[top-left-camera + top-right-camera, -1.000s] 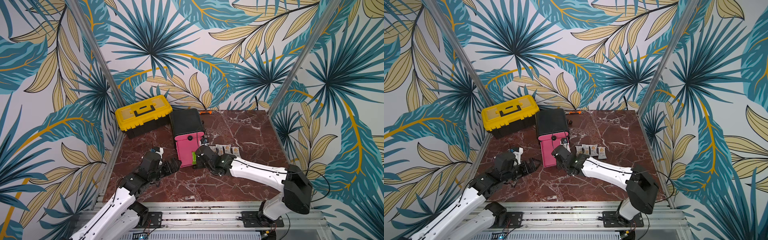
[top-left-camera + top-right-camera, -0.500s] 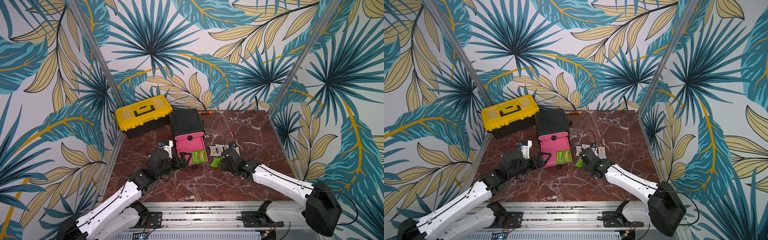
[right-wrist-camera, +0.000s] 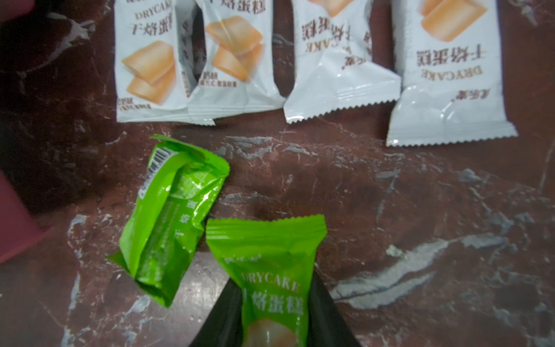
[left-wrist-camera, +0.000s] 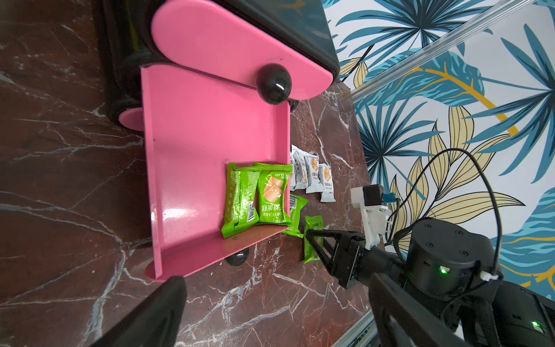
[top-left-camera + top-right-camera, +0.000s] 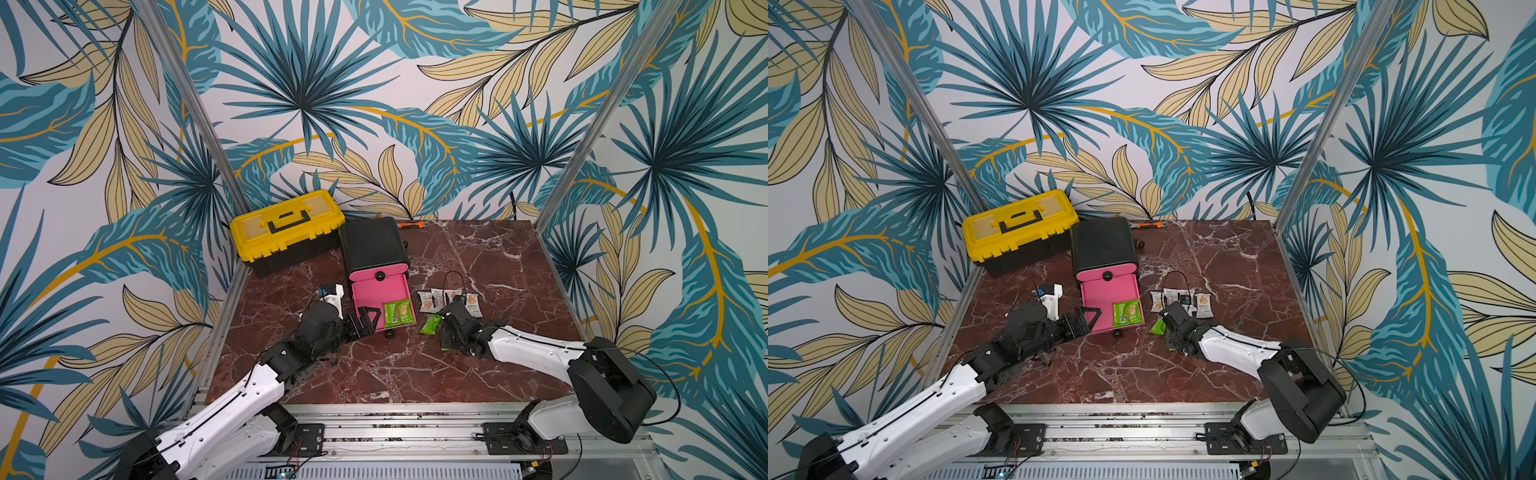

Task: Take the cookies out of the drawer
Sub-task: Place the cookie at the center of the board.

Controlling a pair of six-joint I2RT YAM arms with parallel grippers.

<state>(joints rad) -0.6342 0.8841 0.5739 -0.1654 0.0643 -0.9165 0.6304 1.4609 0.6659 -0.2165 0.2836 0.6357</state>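
Since the job is to empty the drawer, note that the desk carries the black cabinet with its pink drawer standing open toward the arms, evidently so both can reach in. Your left tool sits at the drawer's front left corner, jaws spread and empty, apparently to steady it. Your right tool is clamped on one end of a green packet beside a loose green packet, probably starting a second row next to the four white packets lined up beside the drawer. Other green packets lie stacked in the drawer's front right corner; no black ones show.
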